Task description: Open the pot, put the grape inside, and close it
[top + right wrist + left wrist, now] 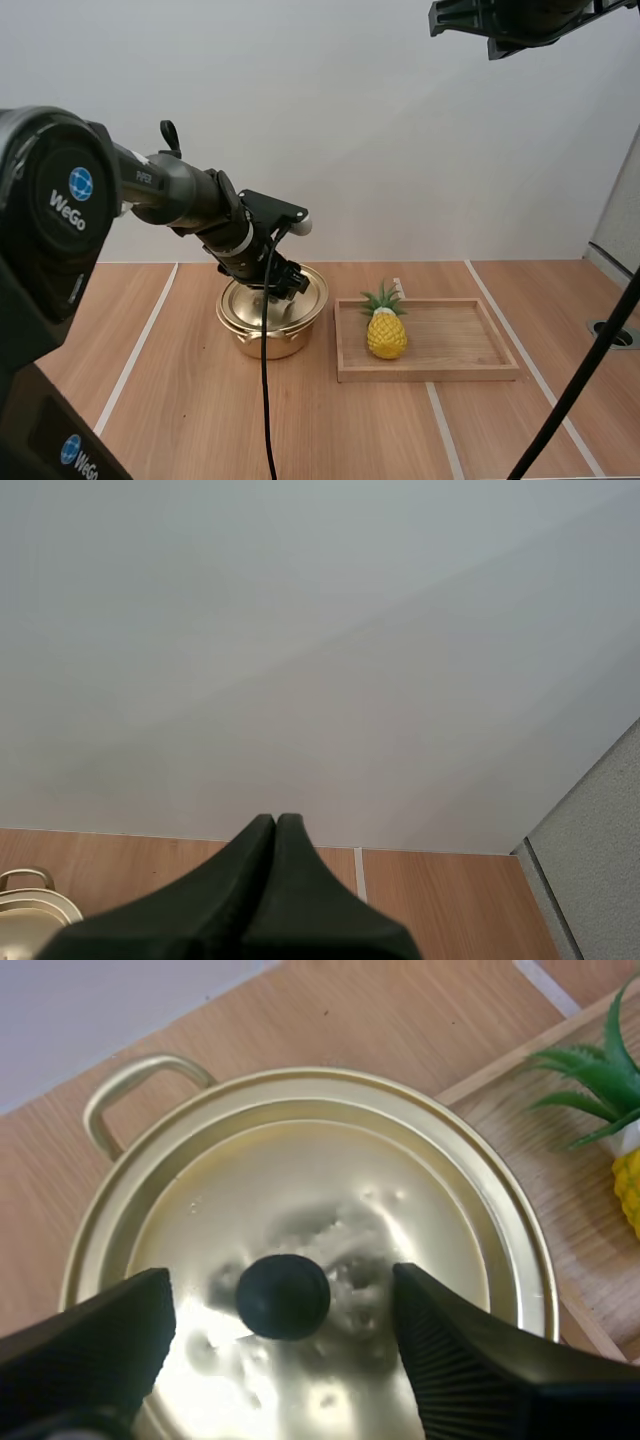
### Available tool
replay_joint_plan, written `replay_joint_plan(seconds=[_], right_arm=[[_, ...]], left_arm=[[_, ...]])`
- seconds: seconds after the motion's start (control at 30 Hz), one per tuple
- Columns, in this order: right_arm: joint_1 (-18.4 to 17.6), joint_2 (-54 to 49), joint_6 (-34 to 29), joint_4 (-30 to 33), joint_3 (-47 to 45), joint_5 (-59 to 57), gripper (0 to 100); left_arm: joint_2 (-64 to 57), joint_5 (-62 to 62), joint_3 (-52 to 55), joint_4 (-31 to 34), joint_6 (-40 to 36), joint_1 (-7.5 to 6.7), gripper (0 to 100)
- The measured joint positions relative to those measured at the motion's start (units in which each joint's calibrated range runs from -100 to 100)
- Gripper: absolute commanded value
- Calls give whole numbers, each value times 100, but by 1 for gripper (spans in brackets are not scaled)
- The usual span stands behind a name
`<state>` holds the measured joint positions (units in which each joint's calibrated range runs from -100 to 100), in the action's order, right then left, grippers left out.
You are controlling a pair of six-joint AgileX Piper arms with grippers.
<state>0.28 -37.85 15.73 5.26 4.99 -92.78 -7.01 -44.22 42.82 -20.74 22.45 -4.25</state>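
Observation:
A gold pot [272, 320] stands on the table with its lid [300, 1190] on. My left gripper [281, 284] hangs just over the lid, open, its two fingers either side of the black knob [283, 1296] without touching it. In the left wrist view the left gripper [283, 1290] has a clear gap from each finger to the knob. My right gripper [275, 825] is shut on nothing, held high facing the wall, with the pot's edge [30, 905] far below. No grapes show; a yellow toy pineapple [386, 330] lies in the tray.
A wooden tray [460, 345] sits right of the pot, nearly touching it, holding the pineapple [628, 1185] at its left end. White tape lines run across the wooden table. A dark arm part [530, 20] hangs at the upper right.

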Motion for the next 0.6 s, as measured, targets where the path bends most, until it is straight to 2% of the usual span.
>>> replay_joint_plan(seconds=[0.2,0.6], right_arm=[[0,0,0,0,0,0,0],[0,0,0,361,0,0,0]], left_arm=[[-570,410,-143,0,-13,0,100],[-1562,441,-1508,22,-13,0,100]])
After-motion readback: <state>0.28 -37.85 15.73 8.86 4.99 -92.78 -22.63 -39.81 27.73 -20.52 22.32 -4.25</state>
